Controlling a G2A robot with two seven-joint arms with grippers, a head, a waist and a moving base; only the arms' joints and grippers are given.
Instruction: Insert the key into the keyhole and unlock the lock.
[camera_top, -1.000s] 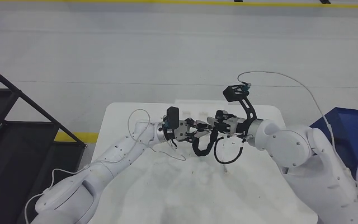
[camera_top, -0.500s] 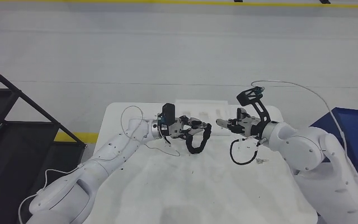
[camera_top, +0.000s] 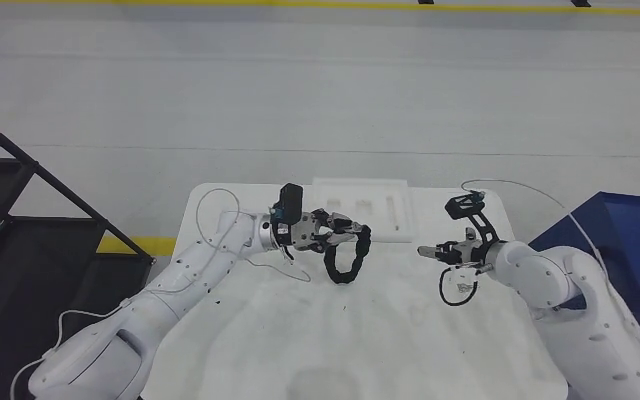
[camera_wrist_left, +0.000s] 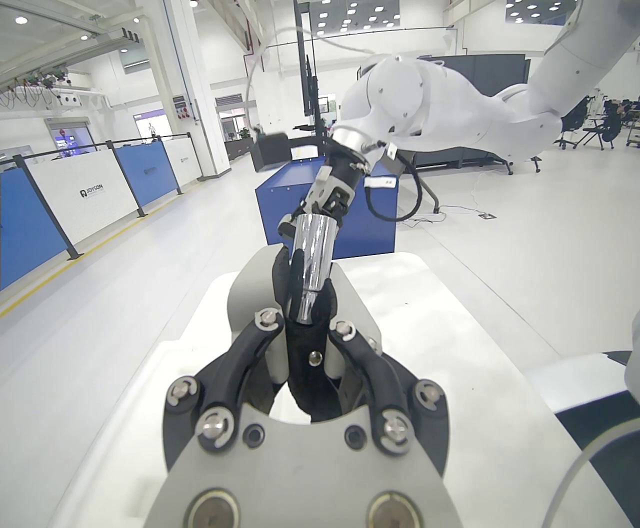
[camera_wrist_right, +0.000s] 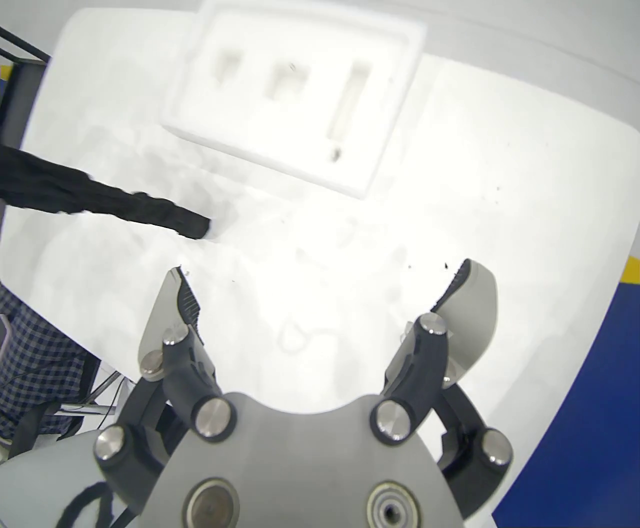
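Above the white bench (camera_top: 250, 330), the lock (camera_top: 357, 255) hangs in the left end effector (camera_wrist_left: 305, 300), which is clamped where black sleeve meets chrome barrel (camera_wrist_left: 312, 255). That barrel looks stiff, weighty and slick, the sleeved loop (camera_wrist_right: 100, 200) soft and likely to swing, so gripping beside the barrel seems right. Well apart, the right end effector (camera_wrist_right: 325, 285) hovers empty, fingers spread.

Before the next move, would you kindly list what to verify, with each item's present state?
1. Left gripper shut on lock: ok.
2. Right gripper holding key: not ok, fingers open, empty.
3. Where key lies: cannot tell.
4. Keyhole facing right gripper: cannot tell.
5. Grippers apart over table: ok.
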